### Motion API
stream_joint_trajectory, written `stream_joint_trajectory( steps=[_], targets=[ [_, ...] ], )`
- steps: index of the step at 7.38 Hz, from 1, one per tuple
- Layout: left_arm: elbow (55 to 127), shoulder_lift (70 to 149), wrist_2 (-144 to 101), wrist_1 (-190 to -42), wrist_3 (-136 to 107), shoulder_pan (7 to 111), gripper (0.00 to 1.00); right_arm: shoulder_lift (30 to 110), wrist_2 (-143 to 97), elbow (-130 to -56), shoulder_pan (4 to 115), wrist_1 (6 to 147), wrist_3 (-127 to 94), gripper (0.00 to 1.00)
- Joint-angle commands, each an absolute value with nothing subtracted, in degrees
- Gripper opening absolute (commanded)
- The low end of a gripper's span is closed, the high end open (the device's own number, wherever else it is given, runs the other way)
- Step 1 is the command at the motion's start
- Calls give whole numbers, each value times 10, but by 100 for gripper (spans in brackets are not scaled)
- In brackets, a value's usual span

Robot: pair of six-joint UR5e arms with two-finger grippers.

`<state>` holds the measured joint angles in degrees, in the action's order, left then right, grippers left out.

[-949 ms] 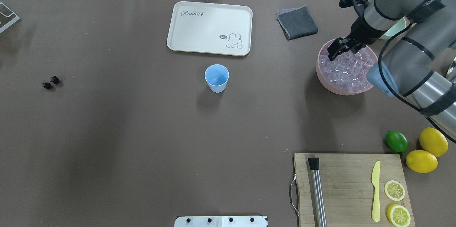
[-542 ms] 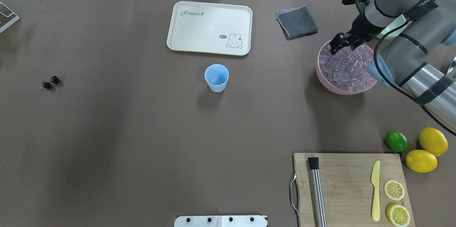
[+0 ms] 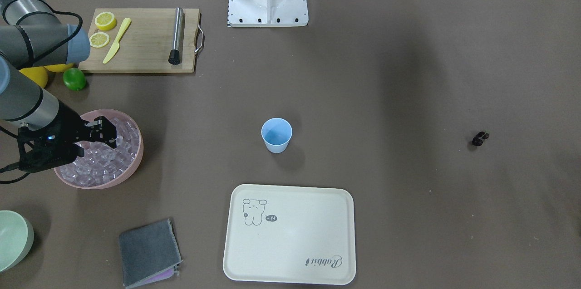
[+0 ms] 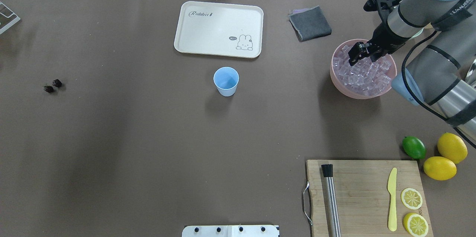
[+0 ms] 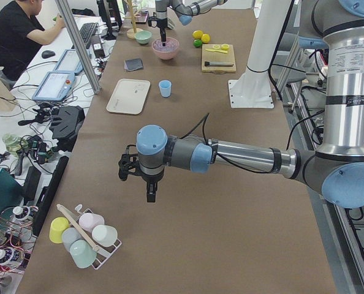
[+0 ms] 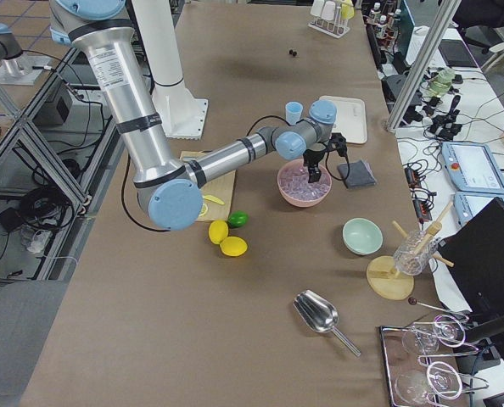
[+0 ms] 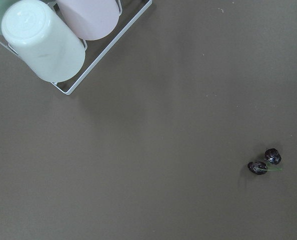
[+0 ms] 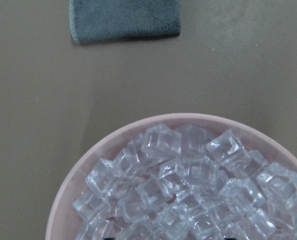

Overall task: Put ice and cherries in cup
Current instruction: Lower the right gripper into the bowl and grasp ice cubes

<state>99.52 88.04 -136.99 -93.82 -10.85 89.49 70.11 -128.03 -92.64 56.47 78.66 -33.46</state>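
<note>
— Where's my right gripper?
— Over the pink bowl, fingers spread. The cup stands upright mid-table, well apart. My fingertips hang just above the ice.
— And the left gripper?
— Above the table near the cherries; it's empty, but I can't tell whether it's open or closed.

The table is being lit brightly and evenly from above, with no hard glare anywhere. A soft shadow is being cast by the cup toward the robot's side, and broad dim bands are being laid across the brown surface. Small glints are being caught on the ice — it is being rendered slightly soft in the right wrist view — while the cherries are being shown crisply.
</note>
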Motion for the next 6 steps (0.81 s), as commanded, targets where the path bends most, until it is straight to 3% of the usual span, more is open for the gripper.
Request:
stream_joint_trajectory(
  steps=[1, 3, 6],
  targets=[
    [994, 885, -1369, -938, -109, 895, 98, 713, -1226, -941, 516, 784, -364, 80],
    [994, 886, -1370, -938, -109, 895, 98, 698, -1225, -924, 502, 783, -355, 72],
    [992, 888, -1370, -937, -110, 894, 98, 703, -1229, -910, 530, 786, -292, 74]
  ],
)
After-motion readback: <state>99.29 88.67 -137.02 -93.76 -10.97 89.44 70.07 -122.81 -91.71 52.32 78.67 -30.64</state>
